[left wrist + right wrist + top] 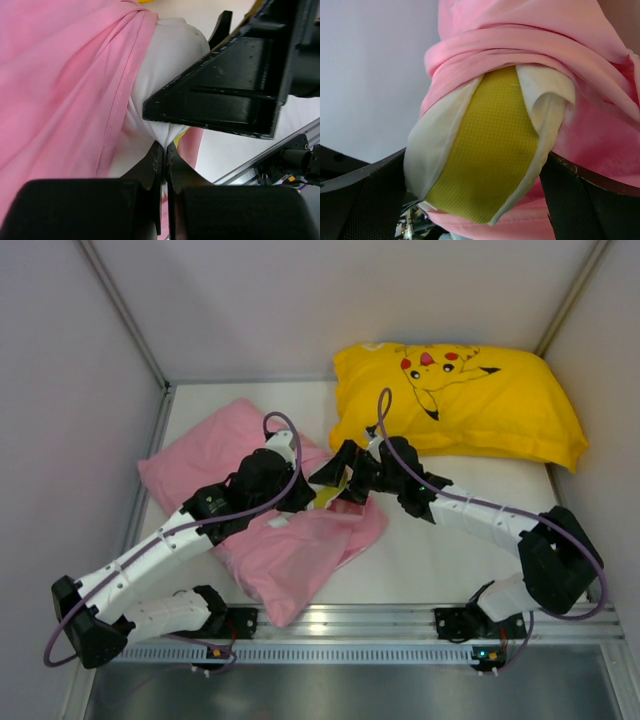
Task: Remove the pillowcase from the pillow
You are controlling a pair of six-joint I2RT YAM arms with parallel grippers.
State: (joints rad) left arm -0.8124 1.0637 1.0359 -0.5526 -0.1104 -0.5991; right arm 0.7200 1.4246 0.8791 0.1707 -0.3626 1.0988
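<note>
Pillowcase [280, 540] (a pink one) lies on the left part of the table [450, 560] and covers most of the pillow [490, 160]; only one corner of the pillow sticks out at its right end, white with a yellow band, and the pink hem is bunched back around it. The right gripper [475, 187] has this bare corner between its two open fingers; the left gripper [163, 150] is just beside it, fingers pressed together, tips at the white cloth next to the pink hem; if any cloth is pinched there I cannot tell. A yellow pillow [480, 410] with cartoon print lies at the back right.
</note>
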